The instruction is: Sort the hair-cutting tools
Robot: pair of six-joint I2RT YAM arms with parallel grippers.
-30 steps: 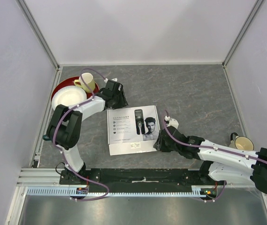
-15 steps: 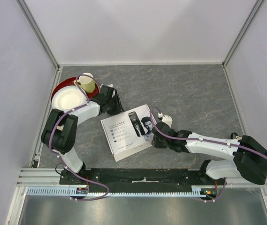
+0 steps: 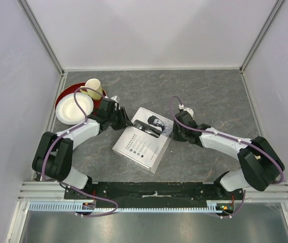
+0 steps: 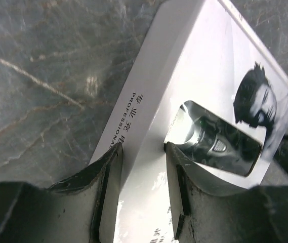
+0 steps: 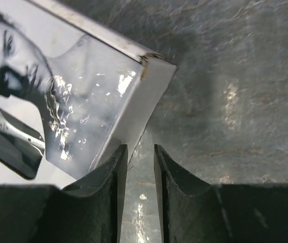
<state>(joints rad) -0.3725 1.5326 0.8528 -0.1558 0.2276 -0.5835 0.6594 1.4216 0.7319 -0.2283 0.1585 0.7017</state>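
Visibly, left claw [image 4: 142,150] grips white box [image 3: 139,147] bearing black-and-silver clipper picture [image 3: 145,126].

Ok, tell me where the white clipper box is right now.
In the top view the white box lies flat mid-table, set askew, between the left gripper at its far-left edge and the right gripper at its right corner.

Glossy cardboard box [image 3: 141,145], matt marbled table [image 3: 209,96].
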